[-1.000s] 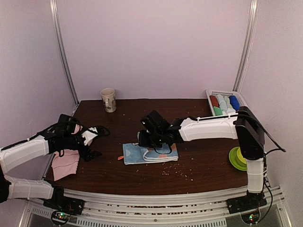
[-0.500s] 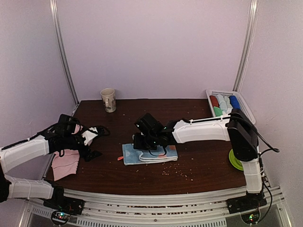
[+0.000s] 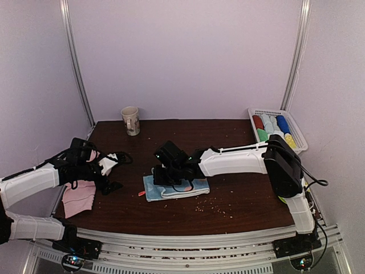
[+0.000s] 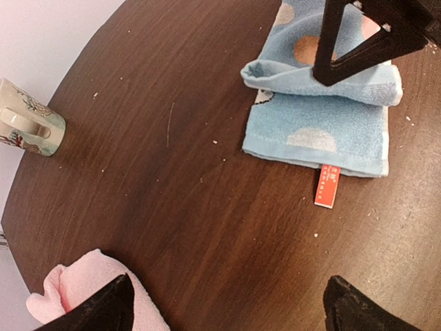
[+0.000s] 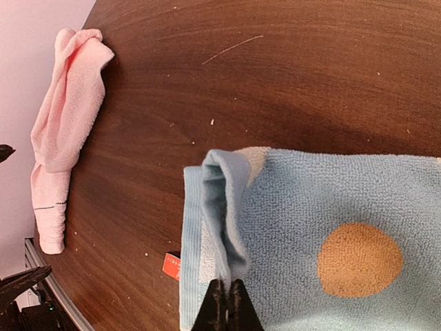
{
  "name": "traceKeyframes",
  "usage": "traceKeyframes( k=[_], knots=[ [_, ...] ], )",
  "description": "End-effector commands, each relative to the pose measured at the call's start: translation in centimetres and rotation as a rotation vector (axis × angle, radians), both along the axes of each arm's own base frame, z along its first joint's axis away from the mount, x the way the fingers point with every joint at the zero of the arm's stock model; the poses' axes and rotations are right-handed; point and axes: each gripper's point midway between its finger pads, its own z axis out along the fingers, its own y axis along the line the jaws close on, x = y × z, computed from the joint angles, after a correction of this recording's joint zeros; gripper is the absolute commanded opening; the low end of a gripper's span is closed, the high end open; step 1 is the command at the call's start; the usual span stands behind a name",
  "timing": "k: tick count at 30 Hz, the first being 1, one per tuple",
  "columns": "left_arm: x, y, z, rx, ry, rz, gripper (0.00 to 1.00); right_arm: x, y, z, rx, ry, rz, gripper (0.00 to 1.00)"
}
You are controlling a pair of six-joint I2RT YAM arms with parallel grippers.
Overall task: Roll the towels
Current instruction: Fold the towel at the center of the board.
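Observation:
The light blue towel with orange and white dots [image 3: 174, 189] lies folded at the table's middle, its red tag [image 4: 328, 186] at the left edge. My right gripper [image 5: 227, 298] is shut on a raised fold of this towel [image 5: 331, 241] near its left end. It also shows in the top view [image 3: 169, 173]. A pale pink towel [image 3: 78, 197] lies crumpled at the table's left edge and shows in the right wrist view [image 5: 65, 134]. My left gripper [image 4: 231, 312] is open and empty, low over the table between the pink towel [image 4: 79, 293] and the blue one [image 4: 324, 121].
A patterned mug [image 3: 130, 120] stands at the back left, also in the left wrist view [image 4: 27, 127]. A white slatted basket [image 3: 296, 132] holding rolled coloured cloths sits at the back right. Crumbs are scattered over the dark wooden table [image 3: 228, 200].
My right gripper has moved left with the fold in it, and the blue towel has slid left with it. The left arm has not moved.

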Motion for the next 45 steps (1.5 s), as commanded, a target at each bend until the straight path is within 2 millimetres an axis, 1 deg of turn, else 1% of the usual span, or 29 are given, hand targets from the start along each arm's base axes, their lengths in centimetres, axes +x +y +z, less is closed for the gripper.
traceKeyframes(
  k=[1, 7, 15, 23, 25, 28, 30, 32, 34, 37, 39, 42, 45],
  knots=[
    [0.4, 0.0, -0.2, -0.011, -0.005, 0.012, 0.98, -0.5, 1.1, 0.7, 0.009, -0.013, 0.03, 0.01],
    [0.4, 0.1, -0.2, -0.01, -0.005, 0.014, 0.98, -0.7, 1.6, 1.1, 0.019, -0.02, 0.042, 0.01],
    [0.4, 0.1, -0.4, -0.008, -0.001, 0.015, 0.98, -0.6, 1.8, 2.2, 0.042, -0.035, 0.044, 0.0],
    [0.4, 0.1, -0.5, -0.006, 0.001, 0.014, 0.98, -1.5, 3.3, 2.6, 0.063, -0.042, 0.086, 0.02],
    [0.4, 0.1, -0.5, -0.006, 0.001, 0.016, 0.98, -1.9, 4.0, 2.5, 0.075, -0.037, 0.107, 0.06],
    [0.4, 0.1, -0.5, -0.005, 0.003, 0.017, 0.98, -2.8, 5.0, 2.4, 0.097, -0.024, 0.156, 0.22],
    [0.4, 0.1, -0.6, -0.005, 0.004, 0.017, 0.98, -3.2, 5.4, 2.5, 0.108, -0.021, 0.179, 0.29],
    [0.4, 0.1, -0.7, -0.004, 0.008, 0.016, 0.98, -3.4, 5.4, 2.8, 0.116, -0.026, 0.19, 0.33],
    [0.5, 0.1, -0.8, -0.001, 0.012, 0.016, 0.98, -3.4, 5.2, 3.0, 0.117, -0.031, 0.196, 0.35],
    [1.1, -0.1, -0.4, -0.01, 0.007, 0.021, 0.98, -3.1, 4.1, 3.5, 0.109, -0.046, 0.188, 0.36],
    [1.8, -0.7, 0.6, -0.034, 0.006, 0.017, 0.98, -2.6, 2.5, 3.7, 0.101, -0.055, 0.169, 0.37],
    [3.3, -2.0, 2.5, -0.078, 0.017, 0.003, 0.98, -1.0, -1.4, 3.8, 0.08, -0.075, 0.107, 0.4],
    [4.8, -3.7, 4.4, -0.132, 0.07, -0.03, 0.98, 0.2, -5.7, 3.2, 0.039, -0.09, 0.042, 0.44]
  ],
)
